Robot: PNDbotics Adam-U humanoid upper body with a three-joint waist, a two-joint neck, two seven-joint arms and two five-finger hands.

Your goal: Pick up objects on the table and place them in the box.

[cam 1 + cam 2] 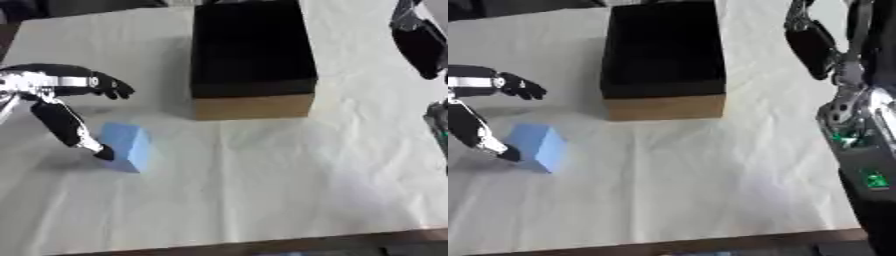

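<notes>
Box on counter: dark interior, contents not discernible. Left hand spread, thumb touching blue block.

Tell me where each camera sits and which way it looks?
Left eye view: in the robot's head, looking down at the table; shows the left hand at the blue block.
Right eye view: beside it, same downward look; shows more of the right arm.
Both share the block and open box.

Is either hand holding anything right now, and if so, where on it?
Nothing is held yet. The left hand is spread over the blue block, thumb at its left side. The right hand holds nothing.
</notes>
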